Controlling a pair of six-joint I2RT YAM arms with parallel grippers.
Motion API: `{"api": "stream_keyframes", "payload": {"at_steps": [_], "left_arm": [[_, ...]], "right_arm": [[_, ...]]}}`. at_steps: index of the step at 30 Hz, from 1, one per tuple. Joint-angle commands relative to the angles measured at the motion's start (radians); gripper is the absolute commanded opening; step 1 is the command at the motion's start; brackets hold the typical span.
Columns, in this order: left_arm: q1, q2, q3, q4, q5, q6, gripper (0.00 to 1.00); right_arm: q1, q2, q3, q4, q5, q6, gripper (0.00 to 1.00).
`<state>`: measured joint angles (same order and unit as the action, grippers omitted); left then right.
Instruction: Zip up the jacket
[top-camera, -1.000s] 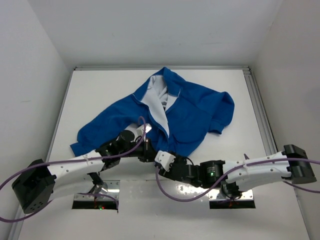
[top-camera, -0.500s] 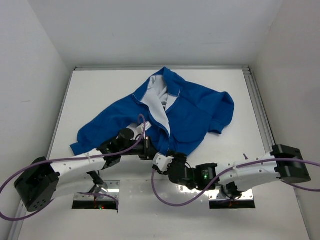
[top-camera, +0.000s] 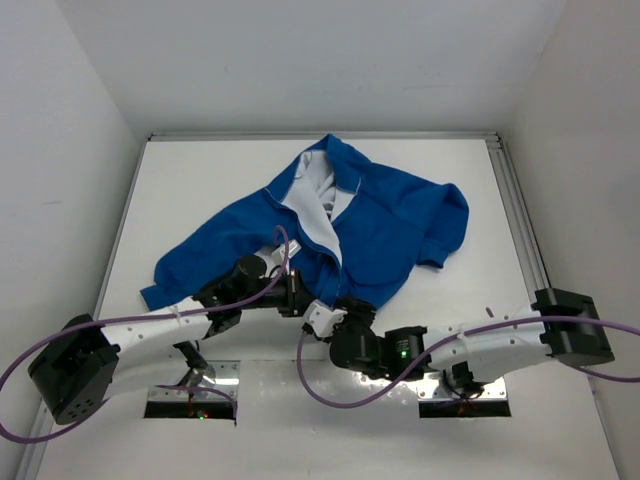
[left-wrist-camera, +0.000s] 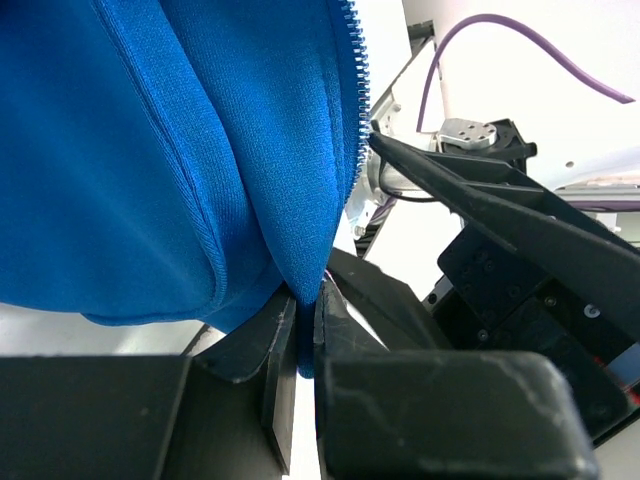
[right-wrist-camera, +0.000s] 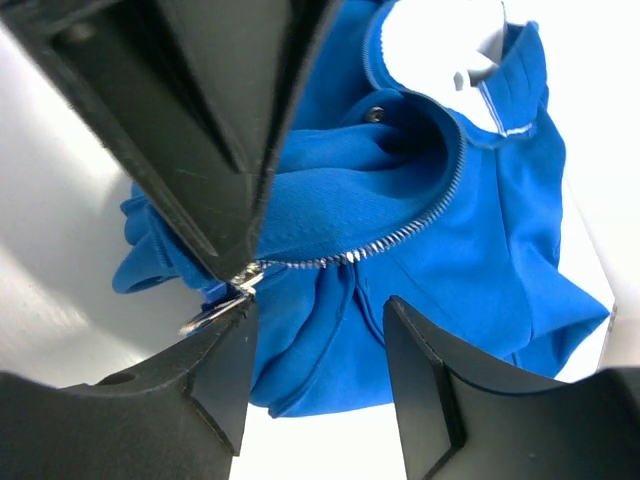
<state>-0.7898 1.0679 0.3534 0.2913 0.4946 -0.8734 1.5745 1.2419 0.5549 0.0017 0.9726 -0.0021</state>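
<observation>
The jacket (top-camera: 400, 225) lies crumpled and unzipped in the middle of the tabletop (top-camera: 200, 180), collar toward the far edge and white lining showing. The left pincer (top-camera: 297, 297) is clenched on the near hem, right at the bottom end of the zipper (right-wrist-camera: 400, 238), and the blue fabric bunches up from its grip. The right pincer (top-camera: 322, 318) sits just beside it, its 2 fingers spread apart and grasping nothing. The silver pull (right-wrist-camera: 212, 315) hangs at the tip of 1 finger; whether they touch I cannot tell.
</observation>
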Motion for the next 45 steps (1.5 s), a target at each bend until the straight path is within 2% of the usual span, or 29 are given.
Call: {"api": "stream_keyframes", "payload": {"at_steps": [1,3,6,7,10,11,12,13,15,17,19,20,23,24,25,26,27,29,30,32,34,36,37,38,39,41,43,45], "left_arm": [[0.009,-0.003,0.019,0.049,0.036,-0.012,0.00],[0.009,-0.008,0.015,0.049,0.035,-0.013,0.00],[0.012,-0.014,0.016,0.043,0.039,-0.010,0.00],[0.012,-0.016,0.015,0.042,0.033,-0.007,0.00],[0.018,-0.020,0.012,0.043,0.028,-0.010,0.00],[0.023,-0.022,0.012,0.043,0.030,-0.010,0.00],[0.024,-0.022,0.015,0.043,0.030,-0.009,0.00],[0.026,-0.022,0.016,0.043,0.029,-0.006,0.00],[0.031,-0.019,0.012,0.060,0.032,-0.015,0.00],[0.040,-0.022,0.016,0.072,0.044,-0.018,0.00],[0.040,-0.034,0.009,0.084,0.047,-0.013,0.00],[0.040,-0.043,-0.020,0.107,0.051,-0.019,0.00],[0.040,-0.083,-0.092,0.193,0.074,-0.062,0.00],[0.040,-0.095,-0.111,0.204,0.075,-0.067,0.00],[0.040,-0.124,-0.128,0.235,0.070,-0.075,0.00],[0.040,-0.141,-0.158,0.246,0.065,-0.085,0.00],[0.040,-0.163,-0.165,0.253,0.064,-0.097,0.00],[0.041,-0.181,-0.163,0.253,0.068,-0.101,0.00],[0.041,-0.203,-0.165,0.250,0.062,-0.101,0.00],[0.041,-0.230,-0.168,0.236,0.039,-0.096,0.00],[0.041,-0.241,-0.159,0.218,0.032,-0.093,0.00],[0.041,-0.272,-0.156,0.189,0.015,-0.072,0.00],[0.041,-0.289,-0.157,0.154,0.001,-0.069,0.00],[0.041,-0.307,-0.169,0.138,-0.016,-0.062,0.00],[0.043,-0.340,-0.175,0.125,-0.043,-0.058,0.00],[0.046,-0.358,-0.179,0.083,-0.054,-0.047,0.00],[0.049,-0.370,-0.185,0.063,-0.054,-0.039,0.00],[0.052,-0.378,-0.188,0.059,-0.063,-0.039,0.00]], "right_arm": [[0.435,-0.056,0.057,-0.026,0.074,0.088,0.52],[0.449,-0.084,0.054,-0.043,0.101,0.131,0.49],[0.453,-0.127,0.053,-0.098,0.153,0.206,0.38],[0.453,-0.137,0.048,-0.100,0.159,0.220,0.30],[0.459,-0.162,0.056,-0.129,0.190,0.270,0.21],[0.466,-0.171,0.066,-0.143,0.196,0.299,0.12],[0.469,-0.174,0.074,-0.158,0.174,0.309,0.10],[0.470,-0.176,0.085,-0.154,0.143,0.313,0.09],[0.470,-0.164,0.095,-0.135,0.068,0.336,0.18],[0.469,-0.162,0.109,-0.156,0.069,0.397,0.31],[0.469,-0.209,0.099,-0.204,0.104,0.517,0.26],[0.469,-0.304,0.077,-0.215,0.109,0.565,0.16],[0.437,-0.528,-0.108,-0.114,0.056,0.645,0.04],[0.423,-0.699,-0.204,-0.033,0.001,0.634,0.02],[0.404,-0.781,-0.245,0.007,-0.122,0.595,0.04],[0.398,-0.849,-0.303,0.086,-0.177,0.579,0.06],[0.397,-0.922,-0.308,0.092,-0.216,0.568,0.09],[0.397,-0.889,-0.271,0.060,-0.247,0.591,0.14],[0.395,-0.757,-0.233,0.016,-0.244,0.606,0.17],[0.394,-0.585,-0.094,-0.131,-0.198,0.662,0.15],[0.392,-0.414,-0.015,-0.207,-0.138,0.698,0.12],[0.333,-0.412,-0.025,-0.171,-0.145,0.699,0.11],[0.284,-0.473,-0.053,-0.134,-0.208,0.706,0.11],[0.215,-0.510,-0.132,-0.026,-0.300,0.717,0.12],[0.083,-0.541,-0.163,0.021,-0.483,0.737,0.14],[0.003,-0.579,-0.199,0.108,-0.595,0.784,0.19],[-0.066,-0.547,-0.190,0.144,-0.731,0.809,0.22],[-0.102,-0.445,-0.165,0.198,-0.843,0.838,0.27]]}}
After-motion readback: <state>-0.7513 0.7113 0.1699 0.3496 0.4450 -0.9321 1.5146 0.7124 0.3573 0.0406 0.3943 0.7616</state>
